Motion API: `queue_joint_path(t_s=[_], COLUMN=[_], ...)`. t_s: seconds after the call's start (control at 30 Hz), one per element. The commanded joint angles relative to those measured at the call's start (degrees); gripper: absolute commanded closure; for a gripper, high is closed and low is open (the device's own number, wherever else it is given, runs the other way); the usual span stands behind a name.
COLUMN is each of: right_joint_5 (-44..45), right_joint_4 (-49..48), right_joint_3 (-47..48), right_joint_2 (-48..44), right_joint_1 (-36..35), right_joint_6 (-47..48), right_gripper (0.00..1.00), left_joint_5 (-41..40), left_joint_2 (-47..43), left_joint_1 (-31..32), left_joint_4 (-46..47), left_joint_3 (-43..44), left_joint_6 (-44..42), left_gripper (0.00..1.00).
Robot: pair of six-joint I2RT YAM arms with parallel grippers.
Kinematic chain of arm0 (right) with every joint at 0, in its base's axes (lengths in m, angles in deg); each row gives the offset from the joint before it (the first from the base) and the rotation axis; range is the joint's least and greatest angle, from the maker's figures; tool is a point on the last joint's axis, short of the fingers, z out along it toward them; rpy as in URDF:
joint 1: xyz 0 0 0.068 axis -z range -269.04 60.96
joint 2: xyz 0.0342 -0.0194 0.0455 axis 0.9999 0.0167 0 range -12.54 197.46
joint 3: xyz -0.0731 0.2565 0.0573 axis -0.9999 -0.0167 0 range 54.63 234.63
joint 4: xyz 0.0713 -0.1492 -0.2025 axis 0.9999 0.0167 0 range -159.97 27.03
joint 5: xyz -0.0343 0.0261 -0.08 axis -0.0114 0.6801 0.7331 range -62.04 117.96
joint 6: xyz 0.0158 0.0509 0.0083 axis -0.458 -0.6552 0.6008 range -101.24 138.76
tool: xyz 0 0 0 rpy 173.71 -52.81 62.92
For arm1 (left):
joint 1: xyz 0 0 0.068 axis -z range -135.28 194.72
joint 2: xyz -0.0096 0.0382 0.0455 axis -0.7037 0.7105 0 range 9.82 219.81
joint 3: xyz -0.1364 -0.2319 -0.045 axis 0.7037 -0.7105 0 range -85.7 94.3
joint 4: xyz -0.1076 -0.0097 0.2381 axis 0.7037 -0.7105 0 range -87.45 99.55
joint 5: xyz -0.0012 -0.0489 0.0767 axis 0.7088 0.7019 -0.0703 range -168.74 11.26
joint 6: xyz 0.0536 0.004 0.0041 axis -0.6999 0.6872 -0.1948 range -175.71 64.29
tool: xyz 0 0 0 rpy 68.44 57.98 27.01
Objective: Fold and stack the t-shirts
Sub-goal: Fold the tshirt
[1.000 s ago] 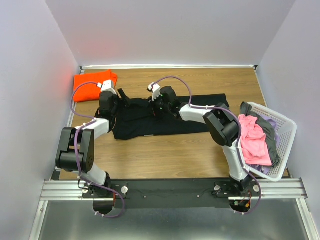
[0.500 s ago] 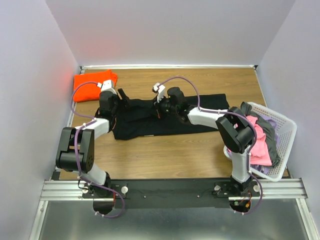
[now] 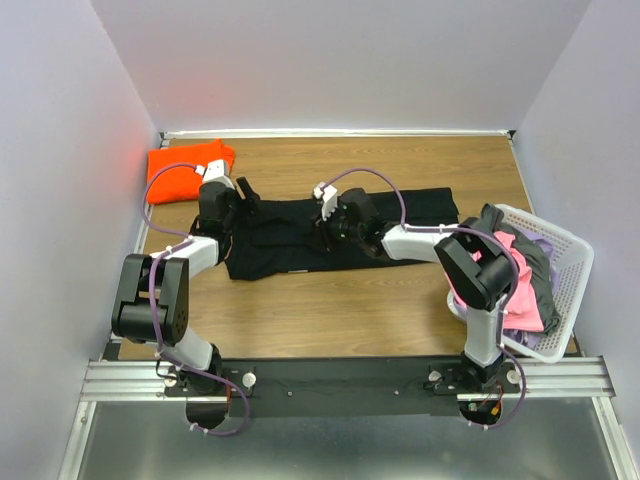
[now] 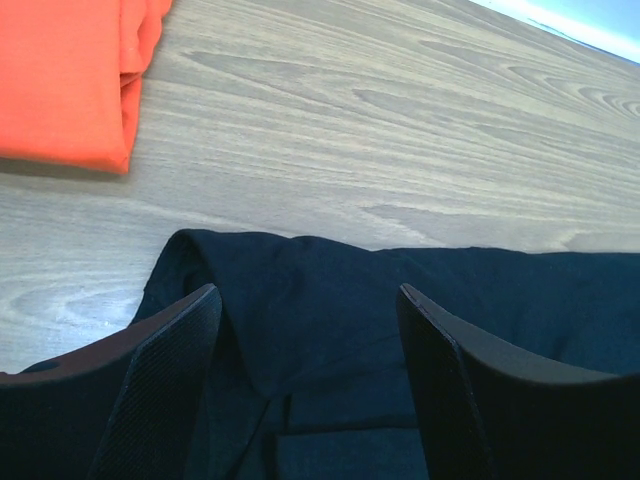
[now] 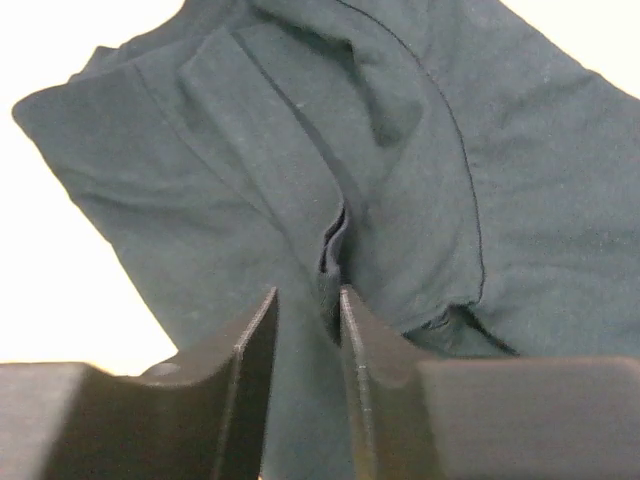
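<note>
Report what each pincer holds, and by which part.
Left pincer: open above the black t-shirt, holding nothing. Right pincer: nearly closed at a raised crease mid-shirt; whether it grips cannot be told.

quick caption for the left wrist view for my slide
Open left gripper poised over the edge of the black t-shirt, folded orange t-shirt beyond on the wooden table.

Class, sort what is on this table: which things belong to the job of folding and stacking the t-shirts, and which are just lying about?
Part of the job:
black t-shirt, spread out
orange t-shirt, folded
pink t-shirt, in the basket
grey garment, in the basket

Just there:
white basket
wooden table
</note>
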Motion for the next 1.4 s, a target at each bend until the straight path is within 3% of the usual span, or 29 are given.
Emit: queue_joint_path(t_s=[0.0,0.2,0.5,0.9,1.37], right_joint_5=[0.27,-4.47,-14.49,-14.58,-17.31], right_joint_4=[1.17,-1.01,-4.36,0.12,3.2], right_joint_3=[-0.31,-0.23,10.23,23.5,27.99], right_joint_2=[-4.85,-8.29,4.0,17.19,23.7], right_joint_1=[-0.42,-0.86,-1.04,-1.04,-1.04], right_joint_6=[0.99,0.2,-1.04,-0.41,-1.12], right_gripper=[0.57,0.5,0.5,0.5,0.5], left_joint_5=[1.0,1.35,1.27,8.21,9.44], left_joint_2=[1.03,4.54,9.47,11.67,13.16], left_joint_1=[0.41,0.33,0.41,0.85,0.85], left_joint_4=[-0.07,-0.15,-1.21,-1.29,-2.0], left_joint_3=[1.9,4.18,7.61,9.02,9.81], left_joint_6=[-0.8,-0.98,-0.8,0.52,0.69], left_gripper=[0.21,0.21,0.25,0.25,0.26])
